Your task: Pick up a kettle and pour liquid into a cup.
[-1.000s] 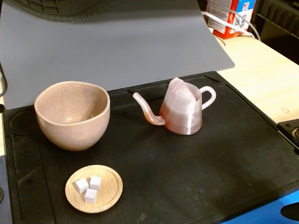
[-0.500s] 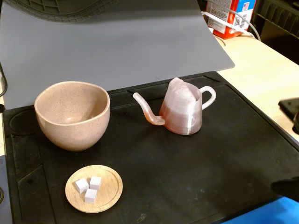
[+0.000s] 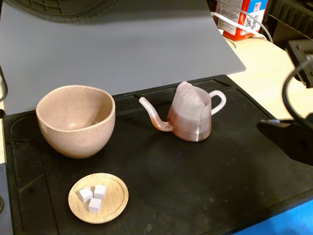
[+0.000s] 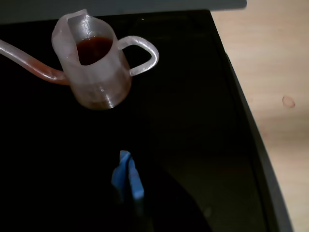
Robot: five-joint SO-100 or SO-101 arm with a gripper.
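The kettle (image 3: 190, 117) stands upright on the black mat, spout pointing left toward the cup (image 3: 76, 120) and loop handle to the right. In the wrist view the kettle (image 4: 96, 67) is at the upper left, holding reddish-brown liquid (image 4: 94, 48). The speckled beige-pink cup sits at the mat's left and looks empty inside. My gripper (image 3: 266, 128) comes in dark and blurred from the right edge, well right of the kettle's handle and apart from it. Seen from the wrist, the gripper (image 4: 128, 166) has blue-tipped fingers pressed together, holding nothing, below the kettle.
A small wooden saucer (image 3: 98, 197) with three white cubes lies in front of the cup. The black mat (image 3: 195, 186) has a raised rim. A grey sheet (image 3: 112, 44) lies behind it. A red container (image 3: 239, 17) and cables sit on the wooden table (image 3: 274, 73) at the back right.
The arm has come further into the fixed view from the right edge, moving up and toward the kettle. Kettle, cup and saucer have not moved.
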